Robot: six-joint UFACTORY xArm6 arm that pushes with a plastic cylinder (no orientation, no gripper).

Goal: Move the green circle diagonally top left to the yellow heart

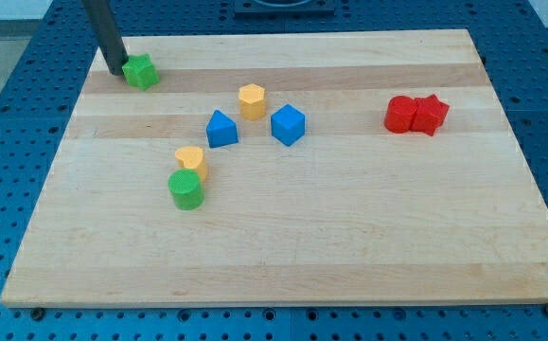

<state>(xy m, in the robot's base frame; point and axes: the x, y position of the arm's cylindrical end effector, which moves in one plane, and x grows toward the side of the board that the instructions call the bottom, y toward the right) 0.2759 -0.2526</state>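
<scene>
The green circle (pixel 186 189) stands at the view's lower left of the middle of the wooden board (pixel 349 246). The yellow heart (pixel 190 159) sits just above it, touching its upper edge. My tip (pixel 114 71) is at the board's top left corner, far up and left of both. It rests against the left side of a green star-shaped block (pixel 141 72).
A yellow hexagon (pixel 252 99) stands above the centre, between a blue triangle (pixel 220 129) and a blue cube-like block (pixel 288 124). Two red blocks (pixel 415 114) touch each other at the view's right. A blue perforated table surrounds the board.
</scene>
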